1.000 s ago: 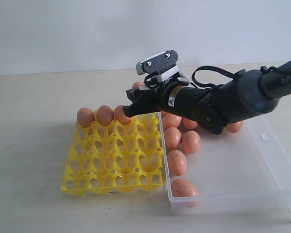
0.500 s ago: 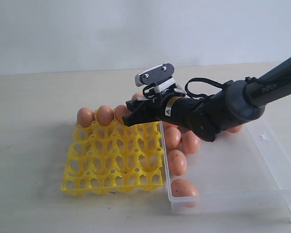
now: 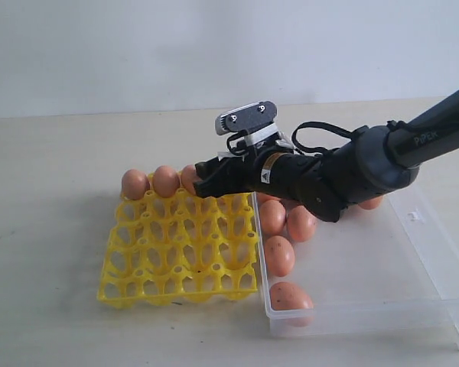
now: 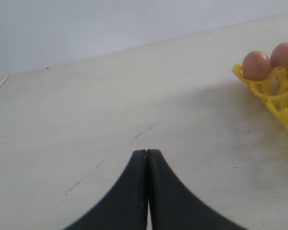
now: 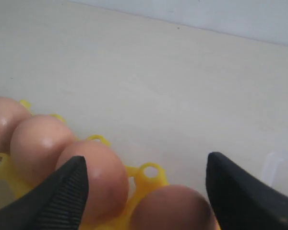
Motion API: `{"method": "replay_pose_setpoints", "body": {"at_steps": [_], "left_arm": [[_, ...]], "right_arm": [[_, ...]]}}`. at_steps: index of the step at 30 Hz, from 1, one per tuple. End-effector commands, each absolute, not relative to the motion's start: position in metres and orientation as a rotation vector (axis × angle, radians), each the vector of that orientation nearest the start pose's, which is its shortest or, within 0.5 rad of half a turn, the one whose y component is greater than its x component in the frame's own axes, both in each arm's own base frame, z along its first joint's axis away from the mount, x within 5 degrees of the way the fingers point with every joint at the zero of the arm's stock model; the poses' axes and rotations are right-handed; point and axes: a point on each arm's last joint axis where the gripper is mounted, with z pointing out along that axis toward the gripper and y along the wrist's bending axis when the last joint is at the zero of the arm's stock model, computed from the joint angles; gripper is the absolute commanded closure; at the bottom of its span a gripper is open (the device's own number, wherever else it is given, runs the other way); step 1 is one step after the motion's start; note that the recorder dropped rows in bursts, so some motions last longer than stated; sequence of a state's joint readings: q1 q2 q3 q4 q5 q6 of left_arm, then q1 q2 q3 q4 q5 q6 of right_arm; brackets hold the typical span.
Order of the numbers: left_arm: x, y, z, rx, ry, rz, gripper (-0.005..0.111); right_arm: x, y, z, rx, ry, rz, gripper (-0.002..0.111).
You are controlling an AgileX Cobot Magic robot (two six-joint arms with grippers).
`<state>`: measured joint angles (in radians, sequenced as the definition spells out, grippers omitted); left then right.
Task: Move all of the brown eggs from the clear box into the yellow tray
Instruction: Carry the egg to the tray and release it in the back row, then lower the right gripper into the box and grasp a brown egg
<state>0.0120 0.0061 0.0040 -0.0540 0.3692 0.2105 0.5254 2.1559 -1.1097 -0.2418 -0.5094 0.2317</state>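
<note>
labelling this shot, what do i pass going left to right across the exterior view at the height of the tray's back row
first brown egg → second brown egg → third brown egg → right gripper → dark wrist → egg peeking past the arm → right wall of the clear box

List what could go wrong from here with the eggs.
1. The right hand stands open around an egg at the tray's back row, one finger close against the neighbouring egg; a sideways exit may knock either loose.
2. The arm lies low over eggs in the box; retreating low could bump them.
</note>
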Motion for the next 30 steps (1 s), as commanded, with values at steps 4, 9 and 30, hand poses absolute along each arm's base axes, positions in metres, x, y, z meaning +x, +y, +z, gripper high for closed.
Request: {"method": "replay_pose_setpoints", "body": {"at_steps": [4, 9, 30], "left_arm": [[0.053, -0.001, 0.181, 0.138, 1.839, 0.093, 0.107], [0.053, -0.001, 0.181, 0.14, 1.839, 0.095, 0.107], [0.053, -0.001, 0.181, 0.138, 1.839, 0.093, 0.107]], "right_arm": [[0.361, 0.218, 0.193, -0.581, 1.86, 0.422, 0.051], [0.31, 0.166, 0.295, -0.564, 2.058, 0.208, 0.075], [0.323, 0.149, 0.18, -0.102, 2.833, 0.321, 0.052]]}}
